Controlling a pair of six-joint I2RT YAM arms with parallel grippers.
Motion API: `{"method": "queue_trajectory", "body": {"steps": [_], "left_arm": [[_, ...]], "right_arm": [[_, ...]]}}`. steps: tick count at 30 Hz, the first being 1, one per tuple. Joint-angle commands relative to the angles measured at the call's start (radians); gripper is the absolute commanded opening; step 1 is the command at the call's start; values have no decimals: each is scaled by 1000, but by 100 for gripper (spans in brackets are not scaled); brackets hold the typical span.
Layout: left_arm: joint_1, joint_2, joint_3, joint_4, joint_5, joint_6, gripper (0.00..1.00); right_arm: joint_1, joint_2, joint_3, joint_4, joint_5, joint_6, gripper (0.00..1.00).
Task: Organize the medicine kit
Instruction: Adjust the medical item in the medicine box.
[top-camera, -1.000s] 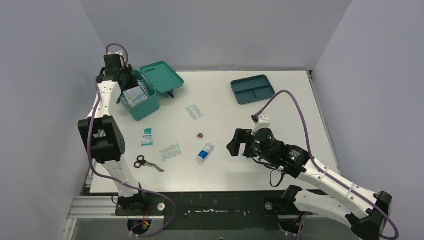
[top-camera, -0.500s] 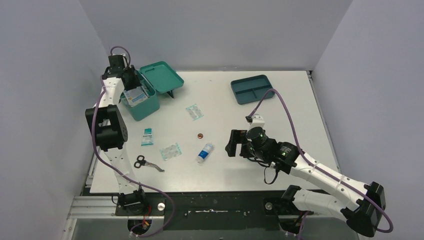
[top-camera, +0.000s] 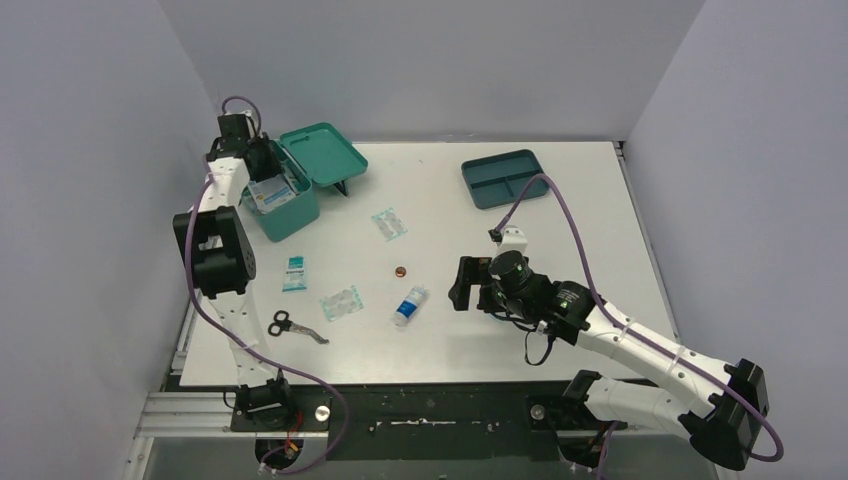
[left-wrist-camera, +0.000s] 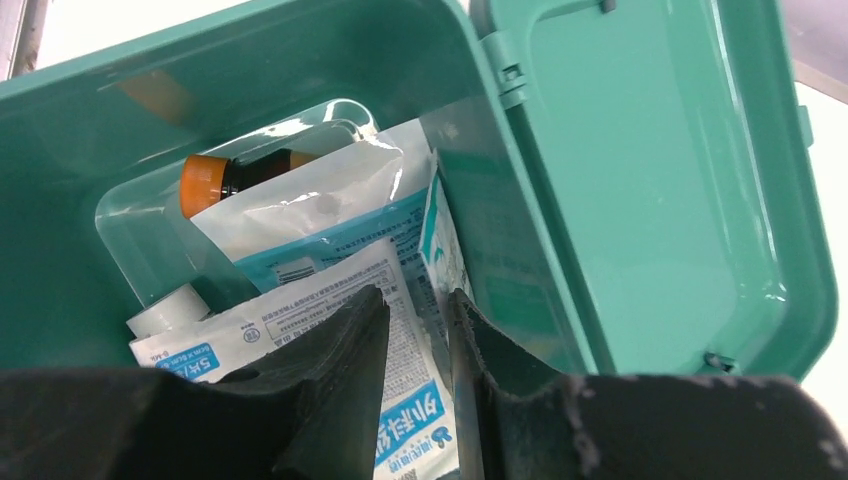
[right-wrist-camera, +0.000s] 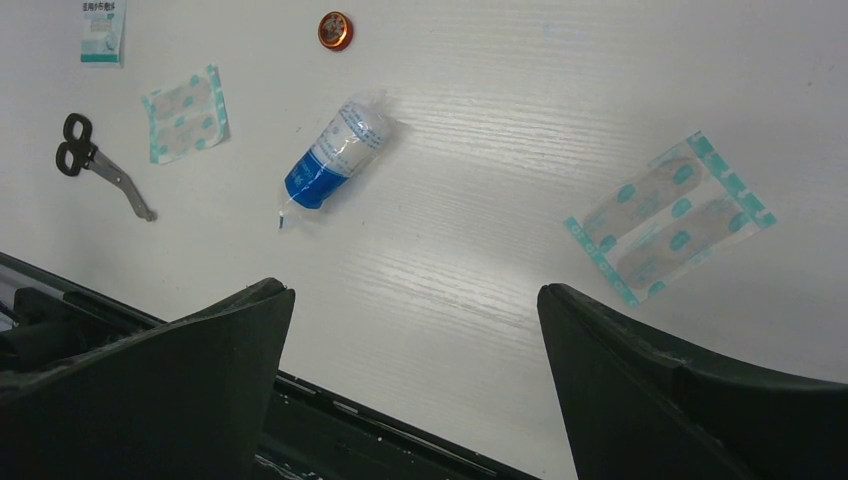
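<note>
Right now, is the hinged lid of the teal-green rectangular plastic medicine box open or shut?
Open. The lid lies swung back beside the medicine kit; packets and an orange-capped bottle show inside.

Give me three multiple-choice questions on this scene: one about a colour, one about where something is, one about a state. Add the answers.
1. What colour is the cap of the dark bottle in the medicine kit?
A. Blue
B. Orange
C. White

2. Where do the scissors lie?
A. On the table, near its front-left edge
B. At its far-right corner
C. Inside the medicine kit

3. How do the right fingers stand?
A. Shut on the scissors
B. Shut on nothing
C. Spread wide, empty

Answers:
1 B: the left wrist view shows an orange cap.
2 A: the top view shows them by the near left edge.
3 C: the right wrist view shows only bare table between them.
</note>
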Motion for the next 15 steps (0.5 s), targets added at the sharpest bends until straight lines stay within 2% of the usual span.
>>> {"method": "queue_trajectory", "body": {"steps": [1,4,8,10,15], "left_arm": [[14,18,49,54,16,-3,26],[14,21,44,62,35,-6,16],[16,21,35,57,23,-1,9],[21,20,40,44,17,0,1],[40,-2,50,17,1,7,0]], "right_arm": [[7,-9,49,30,44,-7,100],[7,-11,45,34,48,-6,100],[7,-11,39,43,47,-4,100],[7,-10,41,45,47,-5,100],[7,-2,36,59,35,-11,100]]}}
